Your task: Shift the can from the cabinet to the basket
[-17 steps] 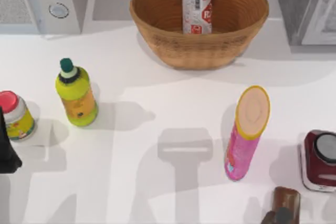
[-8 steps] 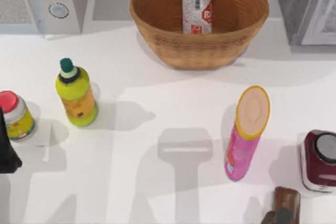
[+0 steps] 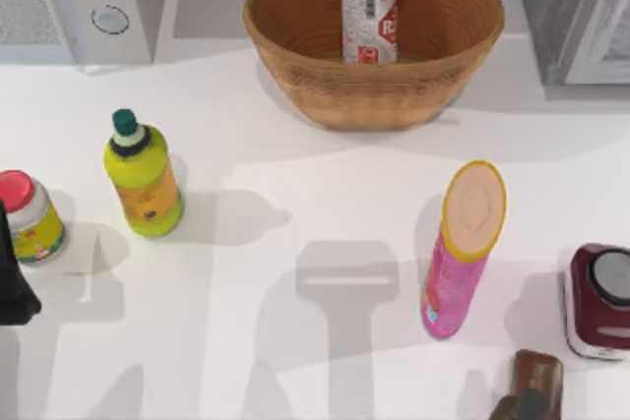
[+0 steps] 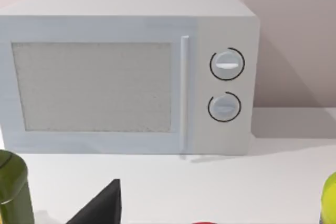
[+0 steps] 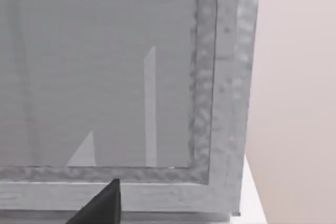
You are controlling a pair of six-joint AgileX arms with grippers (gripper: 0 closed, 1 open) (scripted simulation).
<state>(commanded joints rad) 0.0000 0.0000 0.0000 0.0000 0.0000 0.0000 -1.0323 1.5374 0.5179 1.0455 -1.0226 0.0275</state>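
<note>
Over the last second nothing moved on the white counter (image 3: pixel 325 194). The small silver metal can with red label patches (image 3: pixel 369 19) stood upright inside the large orange-brown woven wicker basket (image 3: pixel 295 71) at the back of the counter, exactly as it did a moment before. The big grey box-shaped cabinet (image 3: pixel 546 17) stood at the back right, well apart from the can.

My left gripper (image 4: pixel 100 208) was low at the left side of the counter and faced the white appliance with two round knobs (image 4: pixel 126 72). My right gripper (image 5: pixel 100 205) faced the paler framed door of the cabinet. For both, I could not tell if they were spread or pressed together. Neither of them was near the can.

Because the scene was so quiet, I judged that the can was already delivered and the task was most probably finished.
</note>
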